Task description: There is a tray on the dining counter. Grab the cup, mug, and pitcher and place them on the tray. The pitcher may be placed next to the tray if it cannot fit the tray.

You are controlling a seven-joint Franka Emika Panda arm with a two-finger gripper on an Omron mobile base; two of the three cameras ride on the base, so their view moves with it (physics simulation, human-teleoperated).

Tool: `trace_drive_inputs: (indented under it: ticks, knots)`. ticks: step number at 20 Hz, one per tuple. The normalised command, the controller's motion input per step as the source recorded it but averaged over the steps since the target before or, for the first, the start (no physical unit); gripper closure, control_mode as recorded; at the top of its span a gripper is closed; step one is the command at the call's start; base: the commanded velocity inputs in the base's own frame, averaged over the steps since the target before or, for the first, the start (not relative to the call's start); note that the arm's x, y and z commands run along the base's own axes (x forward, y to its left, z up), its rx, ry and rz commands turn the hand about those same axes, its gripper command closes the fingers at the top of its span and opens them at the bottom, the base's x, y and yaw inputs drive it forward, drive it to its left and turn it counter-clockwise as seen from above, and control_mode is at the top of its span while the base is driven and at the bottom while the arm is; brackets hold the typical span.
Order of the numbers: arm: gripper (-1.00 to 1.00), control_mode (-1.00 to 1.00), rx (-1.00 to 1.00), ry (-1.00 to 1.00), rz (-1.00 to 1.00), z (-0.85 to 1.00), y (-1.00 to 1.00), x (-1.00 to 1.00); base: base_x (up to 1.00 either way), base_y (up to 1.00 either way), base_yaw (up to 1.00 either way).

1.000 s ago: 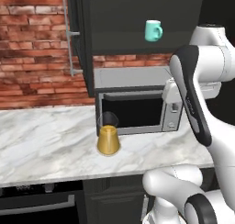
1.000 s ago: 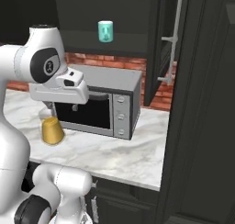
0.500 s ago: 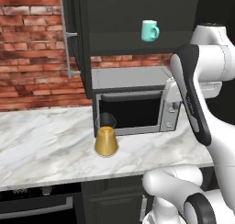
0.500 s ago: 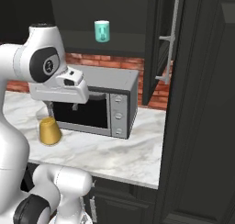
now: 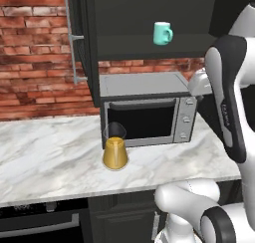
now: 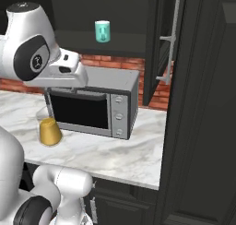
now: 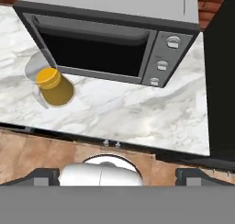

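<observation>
**Amber pitcher on marble counter, mug on cabinet shelf, fingers open**

Marble counter [image 5: 45,157] runs across the middle of the left base view, below a red brick wall [image 5: 35,53]. 1 grey microwave [image 5: 144,110] stands on it, door shut, 3 round knobs on its right panel.

Pitcher [image 5: 115,150]: upright on the counter, just in front of the microwave's lower left corner, centre left of the left base view. Lower part amber-gold, upper part dark and clear. In the right base view it sits at the left edge, beside the microwave. In the hand view it lies at upper left, seen from above, near the door's left end; I cannot tell whether it touches the door.

Mug [image 5: 162,33]: light teal, upright on the dark cabinet shelf [image 5: 149,40] above the microwave, upper right of centre in the left base view, handle to the right. In the right base view it stands at top centre left.

Gripper [image 7: 117,175]: my 2 fingertips [image 7: 43,176] stand at the bottom corners of the hand view, spread fully apart, holding nothing. They hang well above the counter edge, looking down on microwave and pitcher.
</observation>
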Motion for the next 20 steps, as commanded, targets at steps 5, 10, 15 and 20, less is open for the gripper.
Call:
trace_drive_inputs:
  ticks: [5,10,15,20]
  knots:
    - [-1.00,-1.00,0.00,-0.33,0.05,0.44,0.00,-0.06,0.00,0.00,0.00]
    - [-1.00,-1.00,0.00,-0.30,0.00,0.14,0.00,0.00,0.00,0.00,0.00]
    - [-1.00,-1.00,0.01,-0.18,0.00,0.05,0.00,0.11,0.00,0.00,0.00]
    - [-1.00,-1.00,0.06,-0.09,0.00,0.17,0.00,0.29,0.00,0.00,0.00]
